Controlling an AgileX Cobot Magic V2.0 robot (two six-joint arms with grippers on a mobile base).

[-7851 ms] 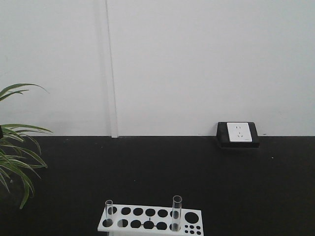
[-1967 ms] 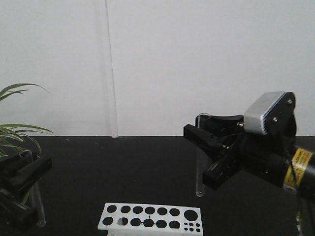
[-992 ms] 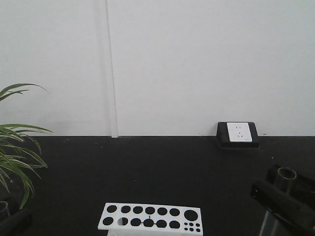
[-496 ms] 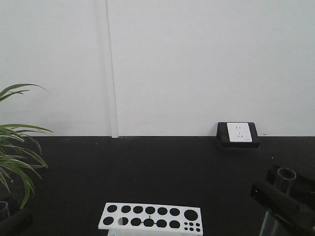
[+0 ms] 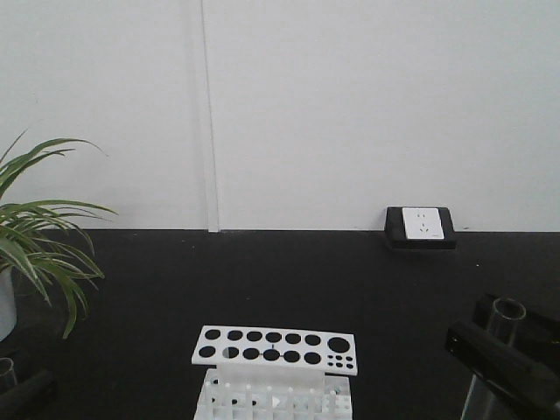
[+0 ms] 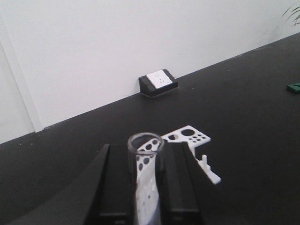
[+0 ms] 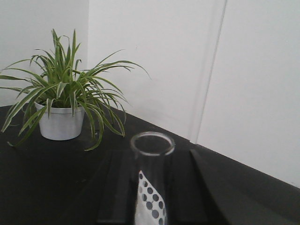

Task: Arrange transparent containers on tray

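Carrying stage, by the look of it: one tube in each arm, none seated in the rack.

Far left, by the wall: green spider plant in a white pot (image 7: 60,119). Near left, at the bottom edge of the front view, only a sliver of arm showing, so hard to judge from there. Seen from the left wrist camera: black left gripper (image 6: 143,192), fingers (image 6: 105,187) closed snugly on a slender clear glass test tube (image 6: 146,157), upright, rim above the pads.

Centre, near: white plastic rack with rows of round holes (image 5: 276,340) on the black tabletop (image 5: 262,280), every visible hole empty.

Far right, against the wall: white socket in a black housing (image 5: 421,225). Near right: black right gripper (image 7: 151,199), likewise clamped on a second clear test tube (image 7: 151,161), upright, well apart from the rack.

Next, probably: back and turn away from the rack, both tubes still held, to take them to the tray.
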